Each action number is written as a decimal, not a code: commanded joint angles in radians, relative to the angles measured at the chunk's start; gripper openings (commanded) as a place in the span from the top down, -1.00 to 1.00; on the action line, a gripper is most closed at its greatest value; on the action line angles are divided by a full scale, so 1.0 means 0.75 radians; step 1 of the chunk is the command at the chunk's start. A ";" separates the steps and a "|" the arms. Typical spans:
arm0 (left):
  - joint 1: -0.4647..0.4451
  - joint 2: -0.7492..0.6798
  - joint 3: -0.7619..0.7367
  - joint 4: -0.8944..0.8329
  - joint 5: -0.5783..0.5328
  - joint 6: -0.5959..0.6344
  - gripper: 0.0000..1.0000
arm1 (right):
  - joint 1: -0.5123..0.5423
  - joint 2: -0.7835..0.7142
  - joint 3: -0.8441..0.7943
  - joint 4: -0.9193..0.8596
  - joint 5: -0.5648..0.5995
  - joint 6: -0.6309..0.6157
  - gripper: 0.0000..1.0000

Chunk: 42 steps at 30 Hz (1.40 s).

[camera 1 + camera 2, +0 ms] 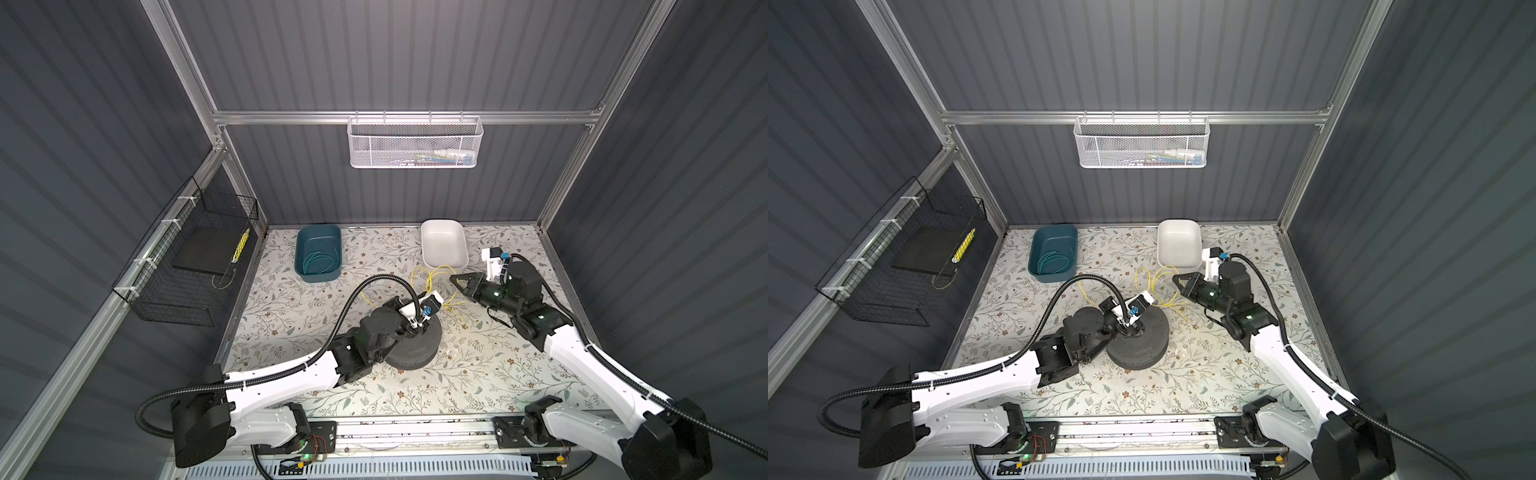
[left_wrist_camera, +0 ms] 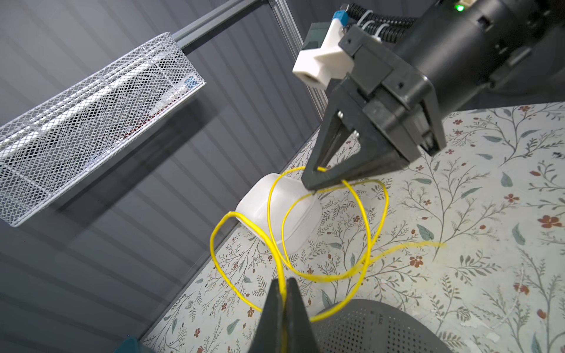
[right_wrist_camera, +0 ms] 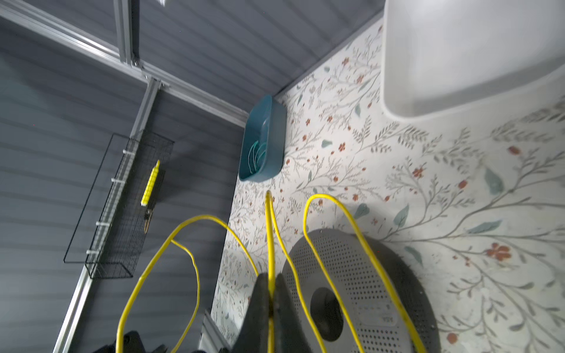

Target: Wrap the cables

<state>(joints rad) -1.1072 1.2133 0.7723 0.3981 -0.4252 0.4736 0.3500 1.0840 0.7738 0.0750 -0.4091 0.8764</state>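
Note:
The cable (image 1: 420, 275) is a thin yellow wire held up in loose loops above the floral table between the two arms, in both top views (image 1: 1144, 277). My left gripper (image 2: 284, 282) is shut on one strand of it, just above a dark perforated round disc (image 1: 415, 351). In the top views the left jaws are hidden under the wrist. My right gripper (image 1: 455, 278) is shut on another strand (image 3: 269, 238), with its tip (image 2: 312, 183) in front of the white bin. Several loops (image 2: 368, 232) hang in the air between the two grippers.
A white bin (image 1: 442, 247) stands at the back right. A teal bin (image 1: 305, 249) at the back left holds a teal wire. A white mesh basket (image 1: 415, 141) hangs on the back wall and a black wire basket (image 1: 187, 266) on the left wall.

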 commanded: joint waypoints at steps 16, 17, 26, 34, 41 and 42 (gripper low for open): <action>0.000 -0.190 -0.036 -0.598 0.006 -0.154 1.00 | -0.565 0.015 0.362 0.142 0.112 0.030 1.00; 0.002 -0.173 -0.030 -0.624 -0.033 -0.153 1.00 | -0.592 0.019 0.371 0.161 0.111 0.052 1.00; -0.001 -0.046 -0.031 -0.745 -0.236 -0.166 1.00 | -0.730 0.034 0.376 0.287 -0.008 0.186 1.00; 0.000 0.050 -0.088 -0.731 -0.322 -0.229 1.00 | -0.741 0.023 0.327 0.376 -0.049 0.246 1.00; 0.000 0.073 -0.089 -0.721 -0.391 -0.322 1.00 | -0.742 -0.001 0.271 0.393 -0.123 0.263 1.00; 0.000 0.065 -0.089 -0.716 -0.386 -0.331 1.00 | -0.739 -0.020 0.249 0.383 -0.107 0.254 1.00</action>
<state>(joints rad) -1.1141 1.2568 0.7410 0.0296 -0.6270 0.2829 -0.1638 1.1133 0.9676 0.2321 -0.5758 1.0595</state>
